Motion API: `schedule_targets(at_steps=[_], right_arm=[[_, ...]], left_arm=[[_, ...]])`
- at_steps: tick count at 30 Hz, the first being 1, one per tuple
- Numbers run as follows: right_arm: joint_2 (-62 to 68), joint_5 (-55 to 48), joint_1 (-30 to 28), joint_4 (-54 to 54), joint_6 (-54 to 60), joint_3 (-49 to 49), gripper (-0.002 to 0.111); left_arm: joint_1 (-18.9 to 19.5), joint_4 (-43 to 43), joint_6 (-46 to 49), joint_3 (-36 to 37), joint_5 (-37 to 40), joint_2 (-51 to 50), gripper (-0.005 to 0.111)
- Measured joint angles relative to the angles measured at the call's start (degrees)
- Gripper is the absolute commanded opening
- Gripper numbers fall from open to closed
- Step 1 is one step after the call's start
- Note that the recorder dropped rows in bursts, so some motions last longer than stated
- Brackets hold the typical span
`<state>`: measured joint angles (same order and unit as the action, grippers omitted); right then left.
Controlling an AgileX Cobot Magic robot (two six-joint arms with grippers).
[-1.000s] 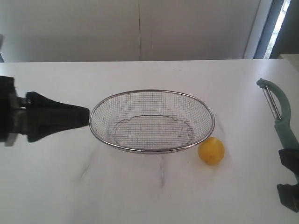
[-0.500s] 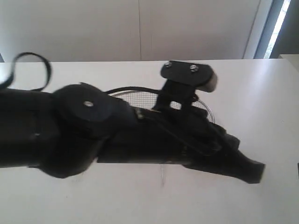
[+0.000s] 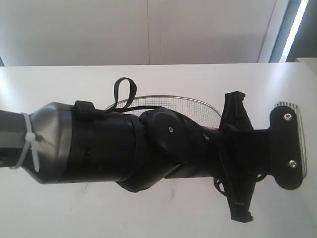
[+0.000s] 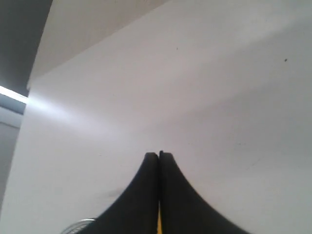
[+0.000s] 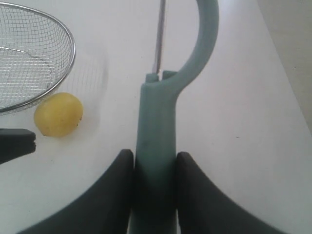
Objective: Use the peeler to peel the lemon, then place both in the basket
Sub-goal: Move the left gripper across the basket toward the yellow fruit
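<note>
Two end effectors are in service, one per arm. The left end effector (image 4: 159,155) is clenched: its two fingers (image 4: 139,195) lie pressed together along their length, with nothing gripped at the tips, and they point at bare white counter (image 4: 219,107). One thin yellow strip (image 4: 159,225) shows in the seam low between them; its source cannot be determined. The right end effector (image 5: 154,157) is grasping one peeler (image 5: 156,112). Both of its dark fingers bear on opposite sides of the pale teal handle. The curved head and one thin metal blade (image 5: 159,34) project beyond the tips.

One lemon (image 5: 58,115) rests on the counter, outside the basket (image 5: 34,58) and just beside its rim, apart from the peeler. One black part (image 5: 14,145) appears next to the lemon; what it belongs to cannot be determined.

In the exterior view, one left arm (image 3: 109,148) crosses the frame from the left edge to the right edge, filling the centre. It conceals the lemon and most of the one basket. Only the far arc of the rim and a band of mesh show above the arm, at upper centre. One black cable loop (image 3: 124,89) stands up from the arm left of centre, and one white cable tie (image 3: 27,144) rings it near the left edge.
</note>
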<state>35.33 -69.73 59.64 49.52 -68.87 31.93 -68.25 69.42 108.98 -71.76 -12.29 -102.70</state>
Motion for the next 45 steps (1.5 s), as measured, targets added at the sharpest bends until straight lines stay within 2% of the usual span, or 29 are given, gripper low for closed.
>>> schedule_targets(at_steps=[3,6,13,15,20,27,32,38,41,45], right_arm=[[-0.2,0.0,0.0,0.0,0.0,0.0,0.0],[-0.2,0.0,0.0,0.0,0.0,0.0,0.0],[-2.9,0.0,0.0,0.0,0.0,0.0,0.0],[-5.0,-0.1,0.0,0.0,0.0,0.0,0.0],[-10.7,-0.2,0.0,0.0,-0.1,0.0,0.0],[-14.4,-0.4,0.0,-0.1,-1.4,-0.8,0.0],[-14.4,-0.4,0.0,-0.7,-1.0,-1.1,0.0],[-14.4,-0.4,0.0,-0.9,-0.7,-1.1,0.0],[-14.4,-0.4,0.0,-1.0,-0.6,-1.1,0.0],[-14.4,-0.4,0.0,-1.0,-0.6,-1.1,0.0]], left_arm=[[0.1,-0.1,3.1,0.0,-0.5,0.0,0.0],[0.7,-0.3,3.1,-0.1,0.8,-0.6,0.011],[1.5,-7.2,3.1,-0.3,1.8,-3.8,0.069],[1.5,-10.0,3.1,-0.6,1.9,-4.7,0.079],[1.5,-16.6,3.1,-0.7,0.9,-7.5,0.081],[1.6,-19.2,3.1,-1.4,-5.6,-9.2,0.081],[1.6,-18.9,3.1,-3.9,-2.6,-9.2,0.081],[1.6,-7.4,3.1,-7.2,4.1,-9.2,0.081],[1.6,-0.8,3.1,-8.3,2.5,-9.2,0.081],[1.6,8.4,3.1,-8.8,-3.5,-9.2,0.076]])
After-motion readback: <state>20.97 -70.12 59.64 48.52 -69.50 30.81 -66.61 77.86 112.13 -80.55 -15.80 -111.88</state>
